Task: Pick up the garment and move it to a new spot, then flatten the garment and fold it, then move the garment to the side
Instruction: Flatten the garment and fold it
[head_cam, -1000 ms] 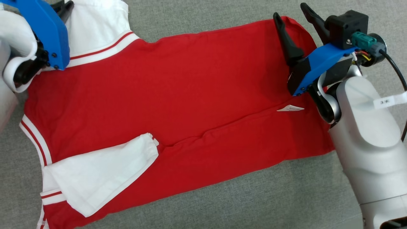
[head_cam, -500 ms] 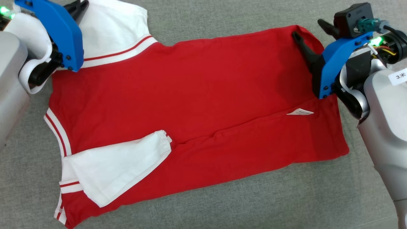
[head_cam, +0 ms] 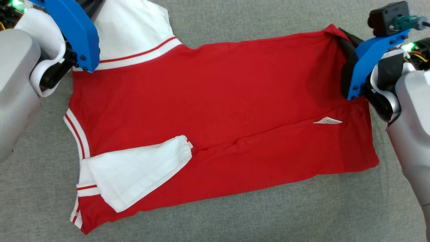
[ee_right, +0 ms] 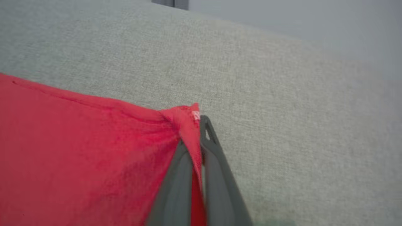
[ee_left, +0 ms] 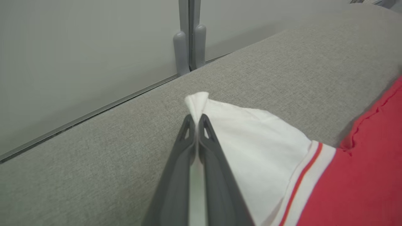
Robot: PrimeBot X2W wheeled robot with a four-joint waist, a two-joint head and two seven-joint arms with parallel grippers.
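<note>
The garment [head_cam: 218, 101] is a red shirt with white sleeves and red-striped white trim, spread flat on the grey cloth surface [head_cam: 268, 215]. One white sleeve [head_cam: 134, 174] lies folded over its near left part. My left gripper [ee_left: 197, 121] is shut on the far white sleeve's edge [ee_left: 196, 100]; in the head view its blue body [head_cam: 75, 33] sits at the top left. At the garment's far right corner [ee_right: 188, 114], my right gripper [ee_right: 198, 124] is shut on the red hem, its fingers [head_cam: 346, 40] partly hidden under the fabric.
A small white label [head_cam: 327, 121] lies on the red fabric near the right end. A grey wall panel with a vertical post [ee_left: 188, 34] runs behind the far edge of the surface. My pale right forearm [head_cam: 413, 134] stands along the right side.
The right gripper's jaws have closed on the red hem corner, lifting it slightly. The left gripper stays clamped on the white sleeve. The whole head picture has shifted right, so the camera moved.
</note>
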